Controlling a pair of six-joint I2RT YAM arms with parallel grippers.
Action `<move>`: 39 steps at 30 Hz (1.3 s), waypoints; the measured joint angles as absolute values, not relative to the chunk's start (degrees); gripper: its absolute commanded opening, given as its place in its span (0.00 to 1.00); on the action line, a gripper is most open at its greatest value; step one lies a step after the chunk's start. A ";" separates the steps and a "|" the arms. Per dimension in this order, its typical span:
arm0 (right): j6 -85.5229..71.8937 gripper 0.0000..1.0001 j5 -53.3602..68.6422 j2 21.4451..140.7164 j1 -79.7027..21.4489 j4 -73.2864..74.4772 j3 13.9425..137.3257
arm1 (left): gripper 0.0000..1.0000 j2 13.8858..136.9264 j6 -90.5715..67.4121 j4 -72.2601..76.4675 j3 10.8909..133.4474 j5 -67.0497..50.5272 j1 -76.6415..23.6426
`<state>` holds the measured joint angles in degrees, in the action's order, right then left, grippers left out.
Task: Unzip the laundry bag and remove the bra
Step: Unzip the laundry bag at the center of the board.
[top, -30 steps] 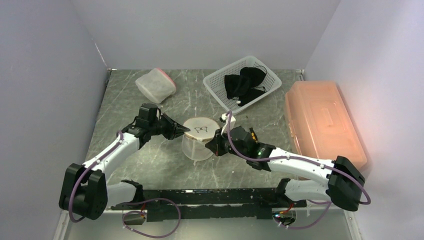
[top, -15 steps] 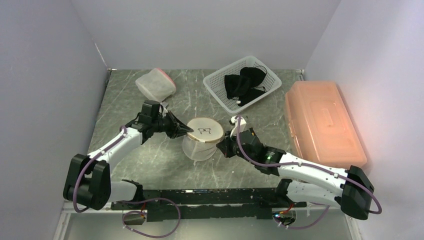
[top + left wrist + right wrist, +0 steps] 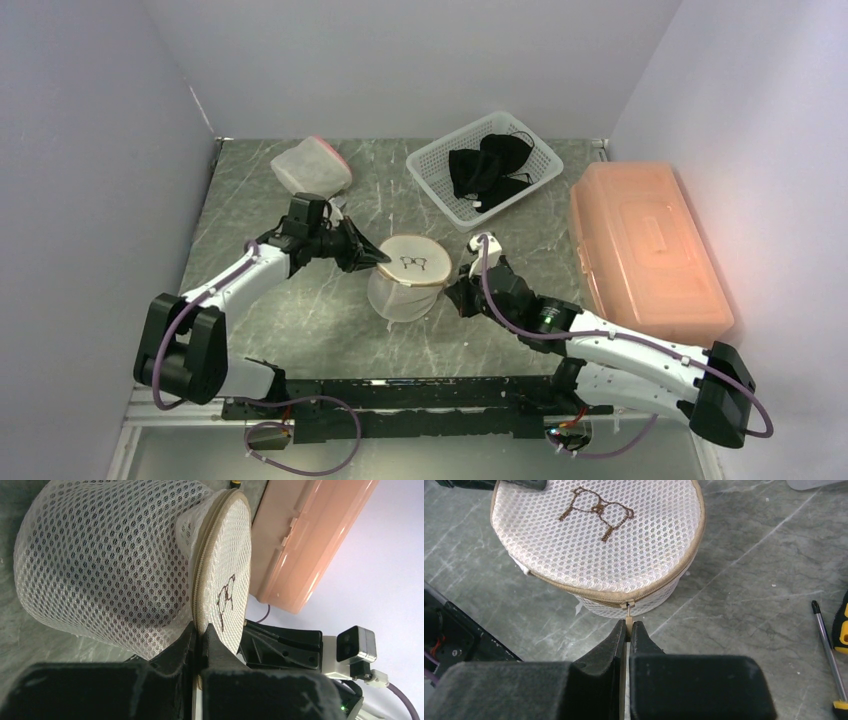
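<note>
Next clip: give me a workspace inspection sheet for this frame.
Surface: grey marbled table.
Job's things: mesh laundry bag upright, zip looks closed on the visible side; bra not discernible.
Clutter: white basket holding black garment; second mesh bag; peach lidded box; screwdriver.
Grippers: left gripper shut on the bag's lid rim; right gripper shut on zipper pull.
Cables: purple cables along both arms.
Surroundings: plain walls on three sides.
</note>
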<state>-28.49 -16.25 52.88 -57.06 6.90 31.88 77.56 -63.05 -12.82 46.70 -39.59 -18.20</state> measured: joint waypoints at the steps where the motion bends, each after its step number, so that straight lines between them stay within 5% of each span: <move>1: -28.40 0.00 -16.23 52.86 -57.08 6.87 31.73 | 0.08 77.95 -62.59 -13.15 47.03 -39.68 -18.22; 4: -28.05 0.00 -15.97 52.82 -57.08 6.79 31.24 | 0.39 79.02 -61.32 -14.13 47.92 -39.86 -18.26; 7: -28.03 0.00 -15.94 52.77 -57.06 6.76 30.81 | 0.90 79.33 -59.61 -15.31 48.21 -39.75 -18.26; 8: -28.05 0.00 -15.88 52.69 -57.06 6.52 30.52 | 0.93 79.31 -59.48 -15.75 48.25 -39.72 -18.24; 14: -29.28 0.00 -14.39 52.51 -57.06 3.81 28.56 | 0.93 73.91 -59.18 -20.58 48.18 -35.79 -18.24; 23: -30.70 0.00 -13.39 55.53 -57.06 -0.93 28.21 | 0.93 49.95 -63.37 -32.32 43.88 -24.99 -20.67; 28: -30.63 0.00 -12.93 57.45 -57.06 -2.68 28.21 | 0.84 39.90 -70.43 -33.76 38.39 -20.56 -25.08; 39: -29.93 0.00 -11.51 60.10 -57.06 -3.29 29.23 | 0.71 59.55 -77.49 -21.52 38.81 -14.44 -37.78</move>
<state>-29.93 -11.51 60.10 -57.06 -3.29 29.23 59.55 -77.49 -21.52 38.81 -14.44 -37.78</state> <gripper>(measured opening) 0.034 0.729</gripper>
